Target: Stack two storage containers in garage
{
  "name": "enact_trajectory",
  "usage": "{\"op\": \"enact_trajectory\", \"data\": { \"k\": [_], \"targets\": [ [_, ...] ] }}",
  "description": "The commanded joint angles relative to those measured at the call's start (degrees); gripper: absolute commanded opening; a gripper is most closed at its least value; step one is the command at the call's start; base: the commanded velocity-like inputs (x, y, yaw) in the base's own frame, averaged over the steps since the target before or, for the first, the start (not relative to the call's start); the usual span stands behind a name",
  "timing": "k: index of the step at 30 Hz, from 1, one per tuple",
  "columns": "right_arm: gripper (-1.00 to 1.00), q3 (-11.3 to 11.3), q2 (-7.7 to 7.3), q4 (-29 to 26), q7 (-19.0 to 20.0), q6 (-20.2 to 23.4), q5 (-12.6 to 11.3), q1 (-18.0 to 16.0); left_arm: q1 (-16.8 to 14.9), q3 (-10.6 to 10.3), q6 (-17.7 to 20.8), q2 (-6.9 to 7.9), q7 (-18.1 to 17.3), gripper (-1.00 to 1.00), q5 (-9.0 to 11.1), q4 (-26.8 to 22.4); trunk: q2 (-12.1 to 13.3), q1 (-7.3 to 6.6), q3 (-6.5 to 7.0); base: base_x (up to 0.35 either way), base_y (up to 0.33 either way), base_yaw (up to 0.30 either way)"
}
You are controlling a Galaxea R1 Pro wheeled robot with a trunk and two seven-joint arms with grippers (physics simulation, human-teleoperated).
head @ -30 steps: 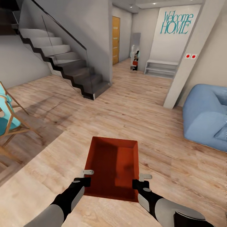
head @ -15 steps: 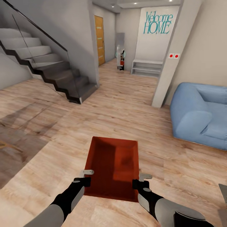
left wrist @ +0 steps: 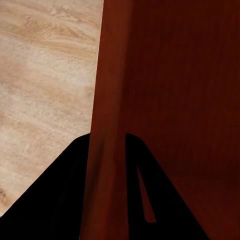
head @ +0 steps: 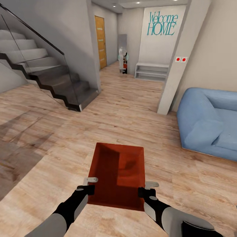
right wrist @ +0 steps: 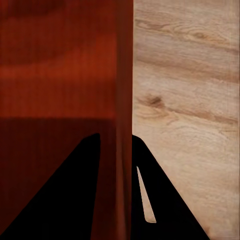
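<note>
the robot holds one orange-red storage container (head: 118, 176) out in front of its trunk, above the light wood-plank floor (head: 131, 112) of the living room. the left gripper (head: 89, 185) pinches the bin's left side wall near the close corner, and the left wrist view shows that thin wall (left wrist: 106, 150) running between its two dark fingers (left wrist: 60, 200). the right gripper (head: 148, 188) pinches the right side wall in the same way, its fingers (right wrist: 165, 200) set on either side of the wall (right wrist: 122, 150). the bin is open-topped and empty. ahead, teal lettering on a white wall panel reads "welcome home" (head: 161, 23), above a low white shelf (head: 150, 71). two red dots sit on a small plate (head: 181, 59) on a pale pillar. a blue sofa (head: 209, 120) stands at right, a dark staircase with a glass rail (head: 49, 75) at left, and a wooden door (head: 100, 42) down the hall.
</note>
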Motion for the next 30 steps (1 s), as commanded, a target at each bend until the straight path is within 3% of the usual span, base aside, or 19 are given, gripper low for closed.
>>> {"op": "enact_trajectory", "data": {
  "k": [1, 30],
  "targets": [
    [-1.00, 2.3, -0.56, 0.7, -0.2, 0.0, -0.6, 0.0, -0.1, 1.4, 0.3, 1.21, 0.8, -1.00, 0.0, -0.9, 0.0, 0.04, -0.06, 0.320, 0.000, 0.000],
    [-1.00, 2.3, -0.56, 0.7, -0.2, 0.0, -0.6, 0.0, -0.1, 1.5, 0.3, 1.56, 0.8, -1.00, 0.0, -0.9, 0.0, 0.04, -0.06, 0.320, 0.000, 0.000]
  ]
}}
